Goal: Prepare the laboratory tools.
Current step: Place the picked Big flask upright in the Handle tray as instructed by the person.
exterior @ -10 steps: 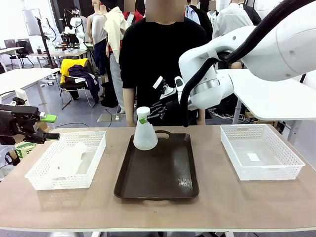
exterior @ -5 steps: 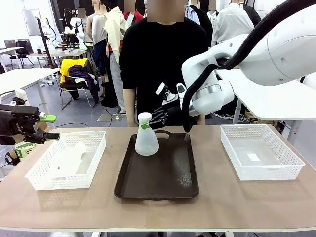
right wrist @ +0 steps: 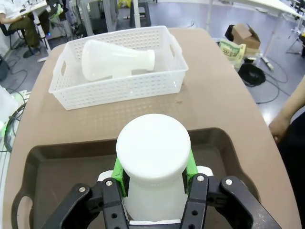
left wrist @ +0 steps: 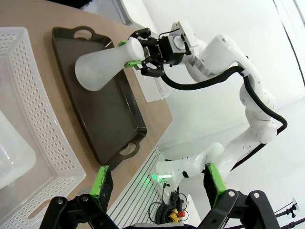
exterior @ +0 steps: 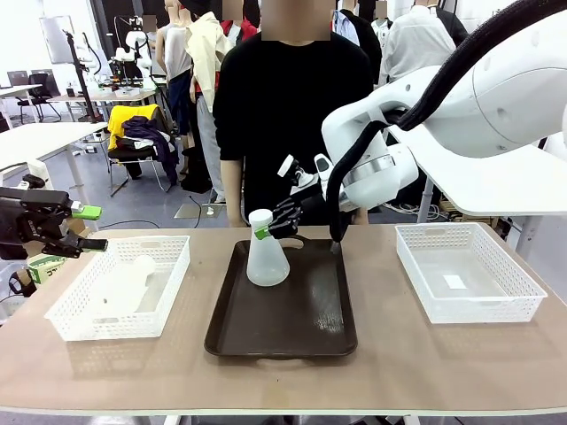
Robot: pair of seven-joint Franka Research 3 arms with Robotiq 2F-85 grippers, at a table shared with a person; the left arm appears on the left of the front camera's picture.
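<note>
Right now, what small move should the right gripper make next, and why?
Probably open the right gripper: it is clamped on the neck of the Erlenmeyer flask, which stands upright with its base seemingly down on the dark brown tray.

Room light bright, even, from overhead. Front view sharp; speckled glint on the dark tray (exterior: 330, 319) near its right rim, thin soft shadow along its near edge on the table (exterior: 416, 367). My left wrist view burns out to white at upper right, and straight edges bow. My right wrist view: flask (right wrist: 152, 148) top nearly featureless white, far floor soft.
</note>
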